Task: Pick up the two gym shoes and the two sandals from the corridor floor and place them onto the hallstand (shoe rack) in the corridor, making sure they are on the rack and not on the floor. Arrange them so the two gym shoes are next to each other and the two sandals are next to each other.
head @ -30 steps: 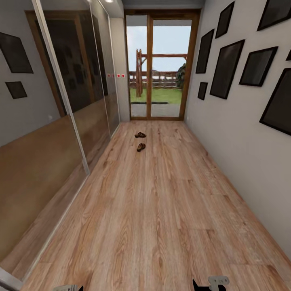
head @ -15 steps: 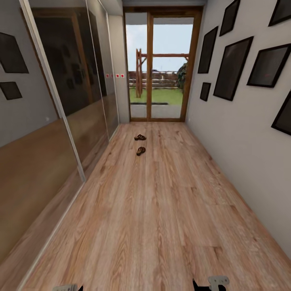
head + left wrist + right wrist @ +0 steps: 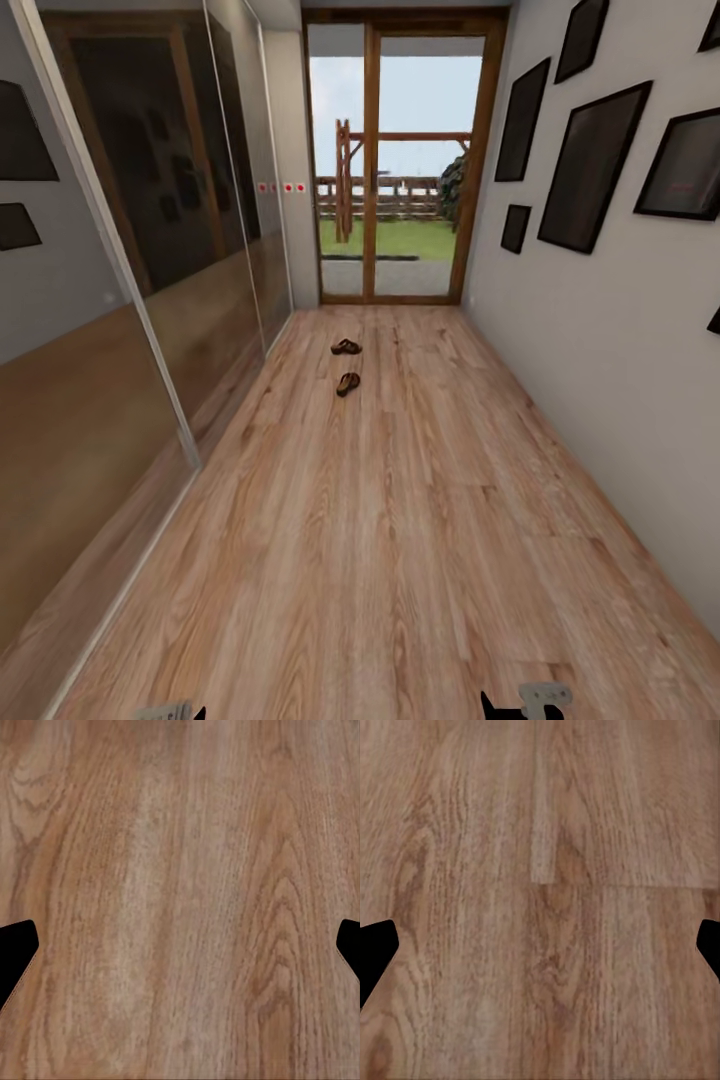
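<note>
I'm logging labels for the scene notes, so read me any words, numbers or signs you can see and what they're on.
None can be read.
Small red-and-white markers on the mirrored sliding doors: too small to show any text.
Dark picture frames on the wall: blank.
Sandals: no legible brand.

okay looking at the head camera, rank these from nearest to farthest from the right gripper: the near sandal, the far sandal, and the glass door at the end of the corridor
1. Near sandal, on the wood floor ahead, slightly left of the right gripper.
2. Far sandal, just beyond the first, turned crosswise.
3. Glass door, at the corridor's far end.
</note>
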Tool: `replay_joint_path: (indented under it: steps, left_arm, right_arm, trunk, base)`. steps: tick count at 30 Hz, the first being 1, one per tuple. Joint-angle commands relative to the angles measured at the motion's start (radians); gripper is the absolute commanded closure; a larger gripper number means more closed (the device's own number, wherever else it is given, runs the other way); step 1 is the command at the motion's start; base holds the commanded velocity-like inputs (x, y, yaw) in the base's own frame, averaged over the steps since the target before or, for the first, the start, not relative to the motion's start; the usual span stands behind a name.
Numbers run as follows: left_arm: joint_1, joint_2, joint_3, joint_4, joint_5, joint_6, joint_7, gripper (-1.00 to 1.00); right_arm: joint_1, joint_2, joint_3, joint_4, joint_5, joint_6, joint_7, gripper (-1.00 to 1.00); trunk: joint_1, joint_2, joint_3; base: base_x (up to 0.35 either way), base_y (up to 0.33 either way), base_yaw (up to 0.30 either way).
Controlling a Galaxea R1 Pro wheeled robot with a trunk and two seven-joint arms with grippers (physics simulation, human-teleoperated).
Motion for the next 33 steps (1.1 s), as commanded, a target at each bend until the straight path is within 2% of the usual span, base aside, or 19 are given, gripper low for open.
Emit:
replay_joint_path:
  steps: [1,17,33]
  left_arm:
    - [-0.001,-0.001,0.008,0.001,-0.009,-0.004,-0.006,-1.00]
    - [-0.001,-0.001,0.008,0.001,-0.008,-0.004,-0.006,-1.00]
    - [-0.001,-0.001,0.008,0.001,-0.008,-0.004,-0.006,-1.00]
  right_arm:
    - [-0.001,-0.003,0.007,0.001,-0.011,-0.003,0.005,-1.00]
    - [-0.001,-0.026,0.004,0.001,-0.013,-0.003,0.005,-1.00]
    - [-0.001,-0.028,0.004,0.001,-0.013,-0.003,0.005,-1.00]
  trunk:
    - [0.000,0.000,-0.001]
    - [0.000,0.000,-0.001]
    - [0.000,0.000,-0.001]
  base:
    - [0.337,0.000,0.000]
    - [0.337,0.000,0.000]
    - [0.338,-0.018,0.000]
